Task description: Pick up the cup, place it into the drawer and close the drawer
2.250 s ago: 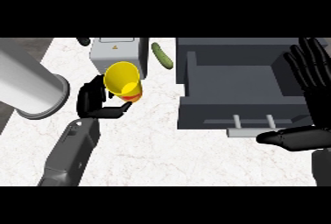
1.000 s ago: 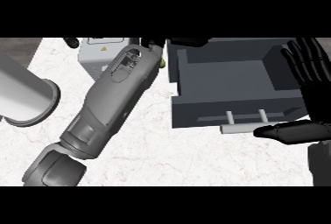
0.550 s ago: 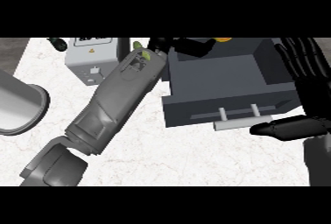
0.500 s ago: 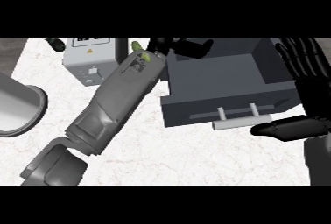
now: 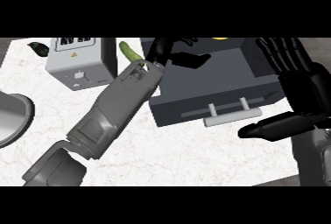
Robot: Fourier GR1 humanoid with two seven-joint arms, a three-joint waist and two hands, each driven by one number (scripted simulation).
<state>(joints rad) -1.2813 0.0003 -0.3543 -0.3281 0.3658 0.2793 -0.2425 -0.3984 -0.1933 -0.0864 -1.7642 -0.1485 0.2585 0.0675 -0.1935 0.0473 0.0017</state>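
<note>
The open dark grey drawer [image 5: 194, 111] fills the upper right, with its pale handle [image 5: 227, 115] facing me. My left forearm [image 5: 119, 109] stretches from the lower left up to the drawer's back left corner, where my left hand [image 5: 169, 50] hangs over the drawer's inside. Of the yellow cup [image 5: 220, 38] only a thin sliver shows, at the picture's top edge just right of that hand. Whether the hand holds it is hidden. My right hand [image 5: 301, 83] rests open at the right edge, beside the drawer.
A grey switch box [image 5: 77, 61] stands at the upper left on the white marble counter [image 5: 194, 153]. A green vegetable [image 5: 129, 51] lies between the box and the drawer. A large grey metal vessel [image 5: 9, 118] shows at the left edge.
My left hand, which held the yellow cup beside the grey box, has swung up and right over the drawer's back corner. The cup is now almost out of view. My right hand stays put.
</note>
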